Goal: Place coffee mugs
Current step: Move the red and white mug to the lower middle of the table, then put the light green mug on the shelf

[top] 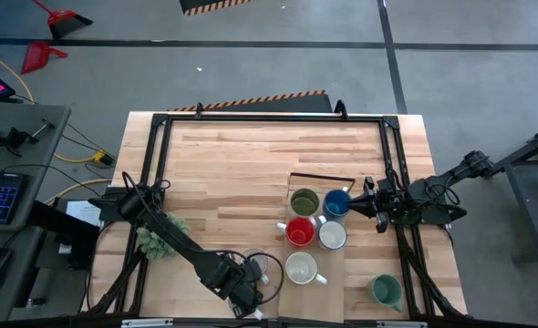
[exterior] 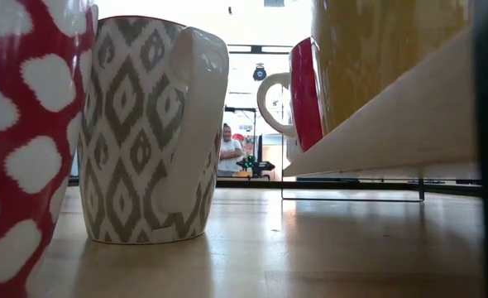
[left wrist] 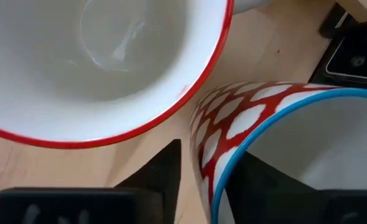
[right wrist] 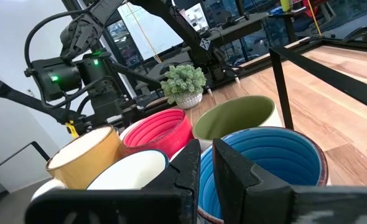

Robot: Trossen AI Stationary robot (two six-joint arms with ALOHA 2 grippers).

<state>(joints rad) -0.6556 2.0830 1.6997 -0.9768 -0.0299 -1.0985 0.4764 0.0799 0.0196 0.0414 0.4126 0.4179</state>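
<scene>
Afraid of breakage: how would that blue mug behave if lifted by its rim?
The blue mug looks like glazed ceramic: likely stiff, heavyish, chippable. Its glossy wall might slip in a pincer pinching its rim. Squat, it probably won't tip.

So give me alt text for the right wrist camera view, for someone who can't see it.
The right end effector is close to a blue mug, its fingers nearly shut. Behind it cluster an olive green mug, a red mug and two pale mugs, with a small bushy plant farther back.
</scene>
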